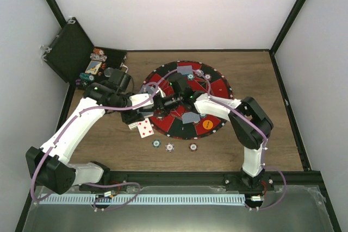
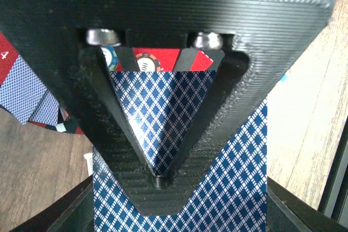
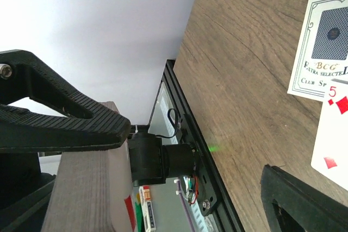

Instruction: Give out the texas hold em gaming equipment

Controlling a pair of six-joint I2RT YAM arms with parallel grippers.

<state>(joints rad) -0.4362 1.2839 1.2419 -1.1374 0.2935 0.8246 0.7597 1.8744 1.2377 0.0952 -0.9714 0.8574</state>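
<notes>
My left gripper (image 2: 157, 180) is shut on a deck of blue-diamond-backed playing cards (image 2: 234, 177), held over the left edge of the mat. In the top view that gripper (image 1: 142, 107) meets my right gripper (image 1: 166, 101) tip to tip. The right gripper (image 3: 196, 156) stands open, with one finger (image 3: 65, 126) lying along the deck's grey edge (image 3: 81, 188) and the other finger (image 3: 304, 199) well apart. Face-down cards (image 1: 190, 117) lie on the mat. A five of diamonds (image 3: 334, 134) and a brand card (image 3: 321, 47) lie face up on the wood. Three chips (image 1: 170, 146) sit in a row nearby.
The round red-and-black mat (image 1: 217, 88) carries an orange button disc (image 1: 207, 124). An open black case (image 1: 70, 52) with more chips (image 1: 98, 55) stands at the back left. The table's black front rail (image 3: 204, 188) runs well away from the right gripper.
</notes>
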